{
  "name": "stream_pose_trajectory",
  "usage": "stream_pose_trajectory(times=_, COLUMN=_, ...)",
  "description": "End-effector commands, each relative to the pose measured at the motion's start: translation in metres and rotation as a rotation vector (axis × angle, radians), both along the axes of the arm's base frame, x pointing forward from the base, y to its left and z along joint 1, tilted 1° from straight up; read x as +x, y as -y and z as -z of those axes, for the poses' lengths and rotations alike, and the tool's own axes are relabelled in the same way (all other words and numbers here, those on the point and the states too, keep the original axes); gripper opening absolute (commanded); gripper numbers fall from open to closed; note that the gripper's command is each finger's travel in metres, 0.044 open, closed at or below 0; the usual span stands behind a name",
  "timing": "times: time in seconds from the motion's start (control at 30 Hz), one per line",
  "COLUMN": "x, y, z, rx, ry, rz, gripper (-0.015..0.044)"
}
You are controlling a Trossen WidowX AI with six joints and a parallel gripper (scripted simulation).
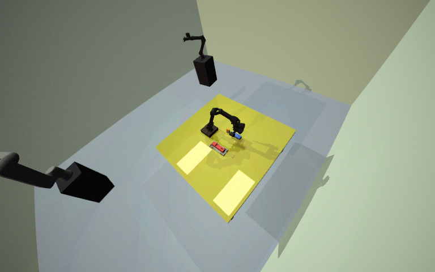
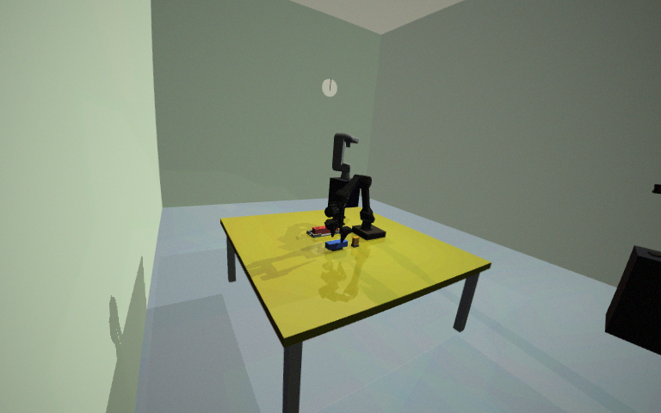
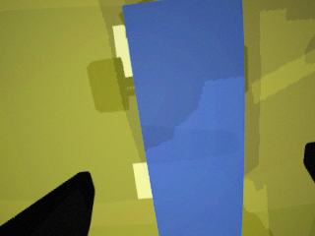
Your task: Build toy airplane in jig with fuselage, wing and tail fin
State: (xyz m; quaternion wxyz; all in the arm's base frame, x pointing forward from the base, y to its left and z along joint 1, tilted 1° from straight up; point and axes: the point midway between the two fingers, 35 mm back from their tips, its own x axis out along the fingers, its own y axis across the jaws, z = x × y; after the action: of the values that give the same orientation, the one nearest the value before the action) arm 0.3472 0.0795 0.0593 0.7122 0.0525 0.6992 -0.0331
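Note:
The red fuselage (image 1: 217, 147) (image 2: 319, 230) lies lengthwise in the grey cradle (image 1: 224, 153) and looks flat there. The blue wing (image 1: 238, 136) (image 2: 335, 244) (image 3: 197, 108) is off the fuselage, on the table. The small orange tail fin (image 1: 227, 130) (image 2: 355, 241) stands on the table beside the wing, nearer the arm's base. My gripper (image 1: 237, 133) (image 2: 337, 238) (image 3: 200, 168) is open and empty, low over the wing. In the wrist view its fingertips are wide apart, one on each side of the wing. The wing's tab is hidden.
The yellow table (image 1: 267, 131) (image 2: 400, 266) carries my arm's base (image 1: 209, 130) (image 2: 368, 232), close to the tail fin and the cradle. Two bright light patches lie on the table top. Other arms on black pedestals (image 1: 205, 71) (image 1: 85, 183) stand off the table.

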Motion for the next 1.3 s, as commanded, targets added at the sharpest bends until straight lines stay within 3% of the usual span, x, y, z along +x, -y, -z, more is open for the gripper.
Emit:
stream_pose_trajectory(times=0.0, x=0.0, y=0.0, z=0.007, rx=0.001, ry=0.0, rz=0.004, gripper=0.044)
stream_pose_trajectory(times=0.7, x=0.0, y=-0.001, z=0.038, rx=0.001, ry=-0.001, rz=0.004, gripper=0.044)
stream_pose_trajectory(times=1.0, x=0.0, y=-0.001, z=0.038, rx=0.001, ry=-0.001, rz=0.004, gripper=0.0204)
stream_pose_trajectory(times=1.27, x=0.0, y=-0.001, z=0.038, rx=0.001, ry=-0.001, rz=0.004, gripper=0.015)
